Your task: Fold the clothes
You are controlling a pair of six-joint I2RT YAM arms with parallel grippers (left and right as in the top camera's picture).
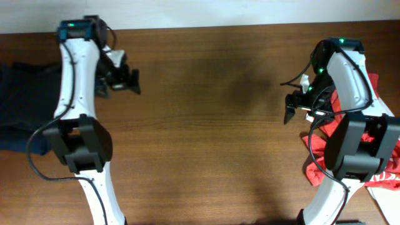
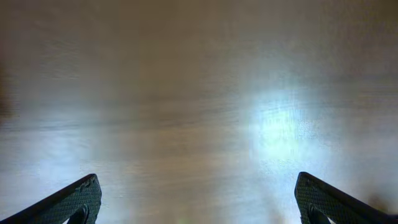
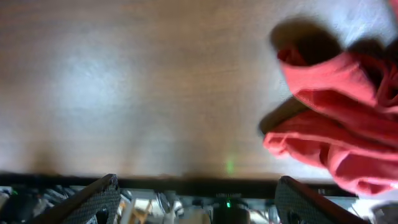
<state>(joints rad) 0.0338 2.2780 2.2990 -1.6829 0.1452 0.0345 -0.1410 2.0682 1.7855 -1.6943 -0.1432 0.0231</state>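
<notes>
Two open hands, soft clothes waiting
Both the left hand (image 1: 128, 81) and right hand (image 1: 291, 110) hold nothing. The red clothes (image 1: 320, 149) lie bunched at the right edge of the counter (image 1: 206, 94), the dark clothes (image 1: 25, 100) far left. Likely light and floppy; pinch a corner.

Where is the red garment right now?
In the overhead view the red garment lies bunched at the right edge of the table, partly under the right arm.

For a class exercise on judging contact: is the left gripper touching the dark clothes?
Apart. Overhead, the left gripper hangs over bare table, the dark clothes lying well off to the side; the left wrist view shows only wood.
</notes>
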